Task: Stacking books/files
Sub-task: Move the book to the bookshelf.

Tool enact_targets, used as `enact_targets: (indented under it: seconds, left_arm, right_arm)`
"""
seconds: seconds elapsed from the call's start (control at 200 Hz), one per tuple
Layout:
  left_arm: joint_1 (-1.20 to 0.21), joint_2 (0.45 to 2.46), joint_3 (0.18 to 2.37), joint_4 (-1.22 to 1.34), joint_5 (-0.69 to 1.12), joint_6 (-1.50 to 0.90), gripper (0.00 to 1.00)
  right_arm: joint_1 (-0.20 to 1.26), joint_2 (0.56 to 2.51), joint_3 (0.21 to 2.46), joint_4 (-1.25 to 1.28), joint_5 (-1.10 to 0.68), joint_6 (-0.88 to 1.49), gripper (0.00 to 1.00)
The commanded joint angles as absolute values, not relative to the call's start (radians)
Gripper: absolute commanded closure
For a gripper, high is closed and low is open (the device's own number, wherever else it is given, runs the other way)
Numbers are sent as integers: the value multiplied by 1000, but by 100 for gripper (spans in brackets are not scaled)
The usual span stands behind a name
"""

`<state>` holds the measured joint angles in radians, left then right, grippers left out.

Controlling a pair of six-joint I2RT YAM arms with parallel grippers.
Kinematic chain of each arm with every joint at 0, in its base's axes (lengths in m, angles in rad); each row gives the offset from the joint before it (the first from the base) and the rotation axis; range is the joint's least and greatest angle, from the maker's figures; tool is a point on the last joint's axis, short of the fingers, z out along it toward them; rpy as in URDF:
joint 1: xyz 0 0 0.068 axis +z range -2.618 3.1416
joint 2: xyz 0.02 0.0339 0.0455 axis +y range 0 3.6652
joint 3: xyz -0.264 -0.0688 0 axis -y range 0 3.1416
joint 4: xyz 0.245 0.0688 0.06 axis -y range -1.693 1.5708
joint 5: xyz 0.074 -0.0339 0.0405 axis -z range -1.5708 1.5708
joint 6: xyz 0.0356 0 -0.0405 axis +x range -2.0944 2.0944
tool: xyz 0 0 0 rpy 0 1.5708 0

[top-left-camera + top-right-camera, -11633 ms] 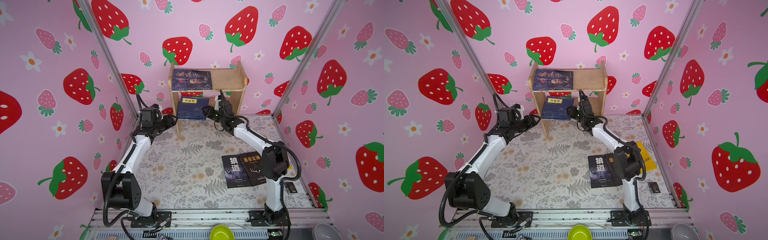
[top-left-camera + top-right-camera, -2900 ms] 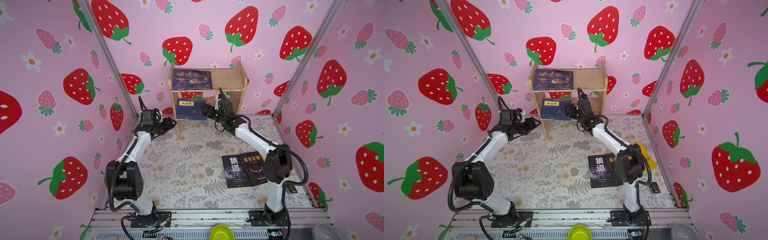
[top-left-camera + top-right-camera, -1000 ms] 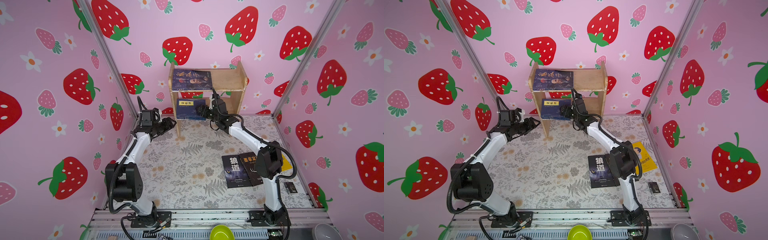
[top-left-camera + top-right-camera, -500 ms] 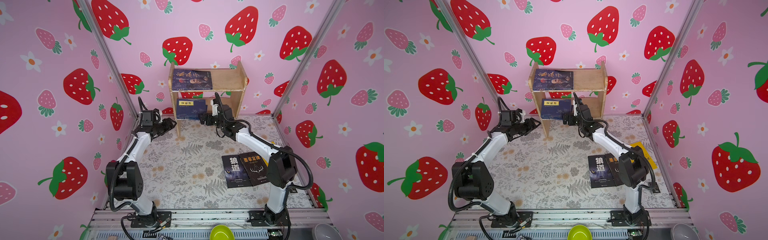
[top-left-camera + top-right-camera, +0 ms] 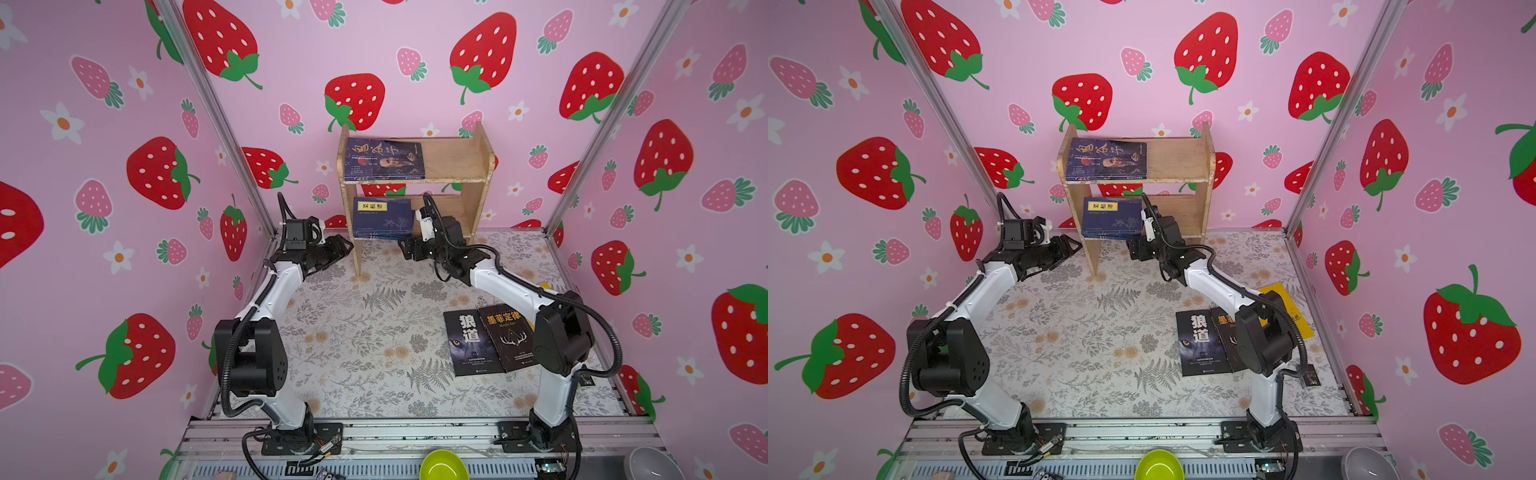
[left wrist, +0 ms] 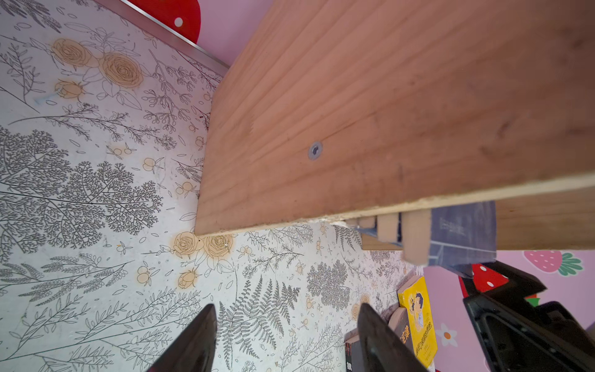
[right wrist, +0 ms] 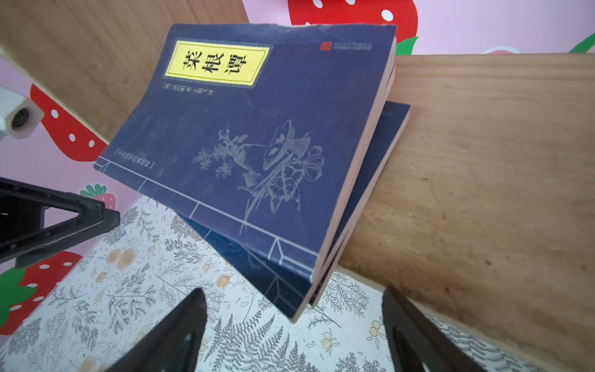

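Most of the yellow book (image 5: 1283, 297) is hidden behind the right arm (image 5: 507, 286), which also covers the edge of the antler-cover black book (image 5: 507, 338). The navy books (image 7: 241, 145) are stacked on the lower board of the wooden shelf (image 5: 453, 160) and overhang its front; there are at least three, but the exact count is unclear. One blue portrait book (image 5: 384, 160) lies on the top board. Two black books lie side by side on the desk (image 5: 353, 332), the wolf-cover black book (image 5: 469, 340) in full view. Both arms reach low toward the shelf. The left fingers (image 6: 199, 335) are spread and empty beside its side panel. The right fingers (image 7: 180, 331) are wide and empty at the stack's overhanging corner.
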<state>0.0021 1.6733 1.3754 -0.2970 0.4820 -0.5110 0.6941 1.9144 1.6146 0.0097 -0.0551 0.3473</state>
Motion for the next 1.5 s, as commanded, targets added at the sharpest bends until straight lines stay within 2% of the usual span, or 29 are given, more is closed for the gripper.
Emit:
enact_targets:
  seconds: [0.0,0.15,0.3,0.455,1.101,1.181,1.316,1.496]
  left_arm:
    - [3,1678,1424,-313,481,-497,30]
    - [3,1680,1427,-319,471,-493,30]
    - [3,1684,1431,-321,468,-494,30]
    - [3,1698,1443,-320,469,-503,30]
    - [3,1696,1451,-333,448,-509,31]
    - [2,1699,1453,-333,448,-514,31]
    - [2,1703,1451,-334,446,-520,31]
    - [2,1703,1451,-331,442,-522,31]
  right_arm:
    - [701,1951,1679,-1,-43,308,17]
    - [701,1974,1711,-11,-47,295,19]
    - [704,1958,1703,-29,-66,262,14]
    - [711,1955,1696,-55,-39,226,14]
    - [716,2038,1766,-51,28,183,33]
    - [715,2039,1770,-49,28,178,33]
    - [718,2022,1755,-48,9,166,26]
    - [718,2012,1737,-61,-7,150,25]
